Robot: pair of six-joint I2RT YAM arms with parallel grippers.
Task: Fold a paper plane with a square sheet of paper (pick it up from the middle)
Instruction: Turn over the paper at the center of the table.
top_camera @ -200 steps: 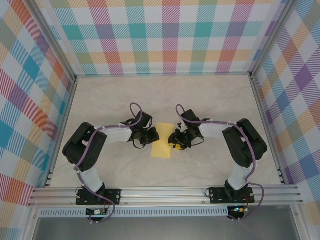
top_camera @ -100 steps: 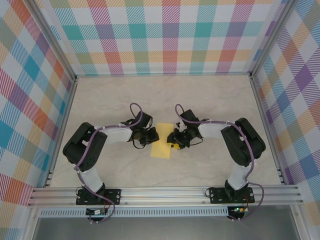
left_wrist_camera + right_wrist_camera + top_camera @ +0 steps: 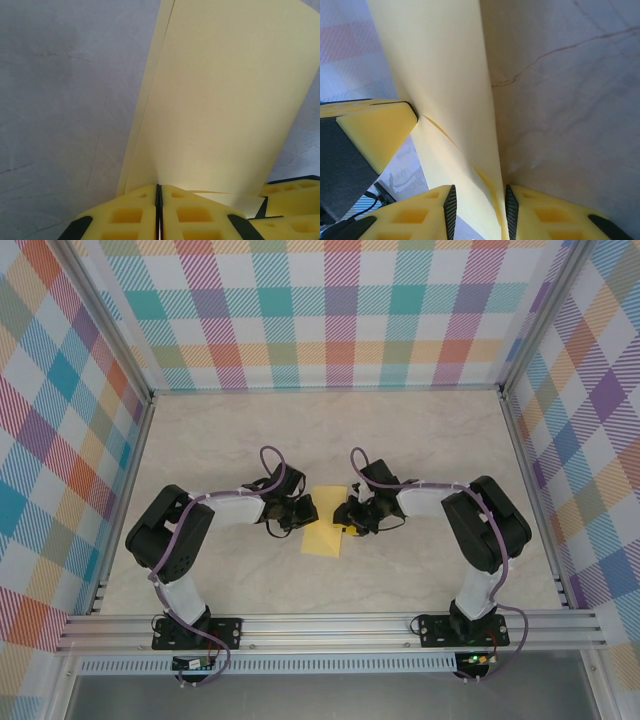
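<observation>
The square sheet of paper (image 3: 322,532) is bright yellow and sits mid-table between both grippers, folded over on itself. My left gripper (image 3: 308,512) is at its left edge. In the left wrist view its jaws (image 3: 158,192) are shut on the paper (image 3: 225,100), which rises away as two layers. My right gripper (image 3: 345,520) is at the paper's right edge. In the right wrist view its jaws (image 3: 479,205) stand apart with the paper (image 3: 445,75) running between them, lying against the right pad (image 3: 510,210). The paper plane shape is not formed.
The marble-look tabletop (image 3: 420,440) lies bare behind and beside the paper. Checked cloth walls (image 3: 340,310) close in three sides, and a metal rail (image 3: 330,625) runs along the near edge. The other gripper's yellow finger (image 3: 375,135) sits close on the left in the right wrist view.
My right gripper has crept a little left and away from me along the paper's right edge. The left gripper and its grip have not moved.
</observation>
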